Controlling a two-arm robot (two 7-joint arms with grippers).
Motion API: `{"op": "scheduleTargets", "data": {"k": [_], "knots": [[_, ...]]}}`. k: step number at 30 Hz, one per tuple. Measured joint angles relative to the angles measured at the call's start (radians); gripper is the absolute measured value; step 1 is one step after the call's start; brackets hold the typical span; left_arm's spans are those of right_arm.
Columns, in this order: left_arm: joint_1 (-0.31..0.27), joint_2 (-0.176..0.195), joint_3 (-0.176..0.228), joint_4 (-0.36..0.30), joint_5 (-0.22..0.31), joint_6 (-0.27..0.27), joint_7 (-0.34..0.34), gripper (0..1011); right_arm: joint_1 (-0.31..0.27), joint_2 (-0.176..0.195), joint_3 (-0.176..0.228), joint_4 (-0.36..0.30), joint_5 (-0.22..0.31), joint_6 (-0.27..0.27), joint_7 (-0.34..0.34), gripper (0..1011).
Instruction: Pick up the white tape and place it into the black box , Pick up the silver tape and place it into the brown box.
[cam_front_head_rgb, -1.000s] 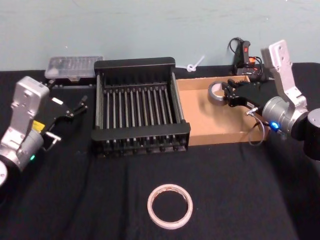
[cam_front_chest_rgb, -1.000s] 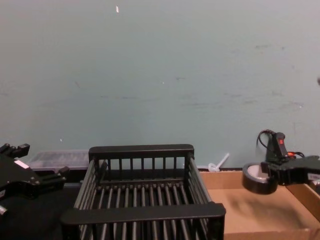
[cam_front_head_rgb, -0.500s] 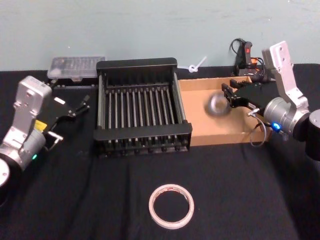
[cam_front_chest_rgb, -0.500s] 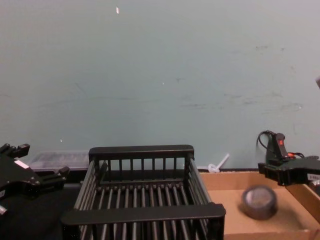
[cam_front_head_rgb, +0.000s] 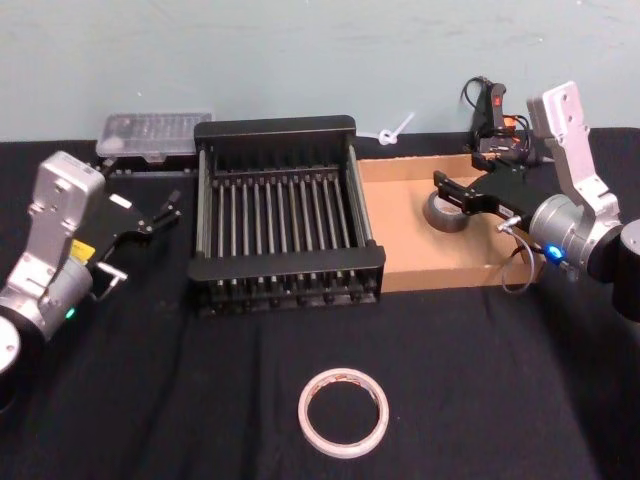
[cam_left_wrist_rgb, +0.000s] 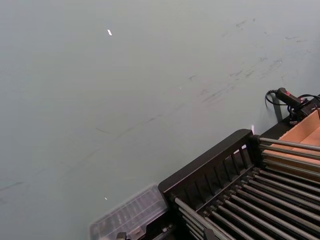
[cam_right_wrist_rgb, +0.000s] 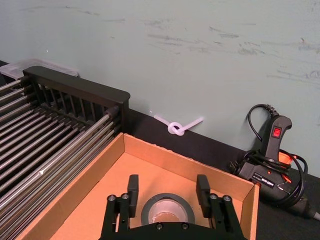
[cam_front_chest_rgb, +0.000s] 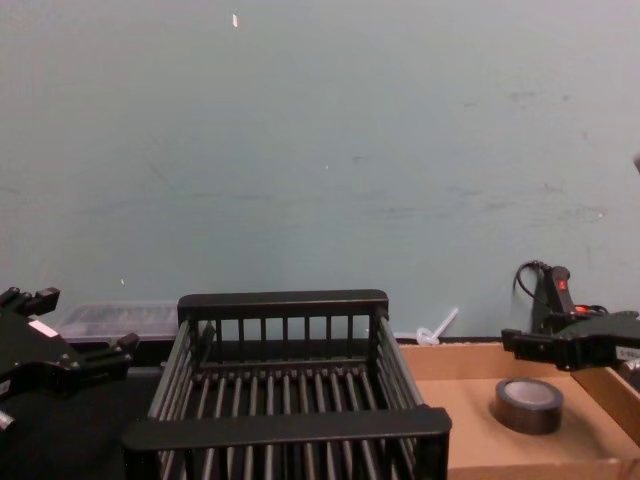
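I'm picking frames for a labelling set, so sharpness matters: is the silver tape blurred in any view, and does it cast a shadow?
Head view: the silver tape is sharp, lying in the brown box under the open right gripper. Chest view: its edges are crisp, with a soft shadow on the cardboard beside it. Right wrist view: sharp too, seen between the fingers.

No text, brand, number or sign can be read. Small red and dark marks are seen on the white tape (cam_front_head_rgb: 342, 412) near the worktop's front edge, but nothing legible is formed.
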Motion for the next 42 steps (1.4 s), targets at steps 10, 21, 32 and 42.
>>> {"op": "scheduleTargets", "data": {"k": [10,21,32,42], "knots": [[0.000,0.000,0.000,0.000,0.000,0.000,0.000,1001,0.000,0.000,0.000,-0.001,0.001,0.000,-0.001,978],[0.000,0.000,0.000,0.000,0.000,0.000,0.000,1001,0.000,0.000,0.000,-0.001,0.001,0.000,-0.001,1000],[0.000,0.000,0.000,0.000,0.000,0.000,0.000,1001,-0.031,0.014,0.005,-0.038,0.014,-0.014,0.020,1000],[0.000,0.000,0.000,0.000,0.000,0.000,0.000,1001,-0.125,0.063,0.013,-0.157,0.042,-0.022,0.046,1000]]}}
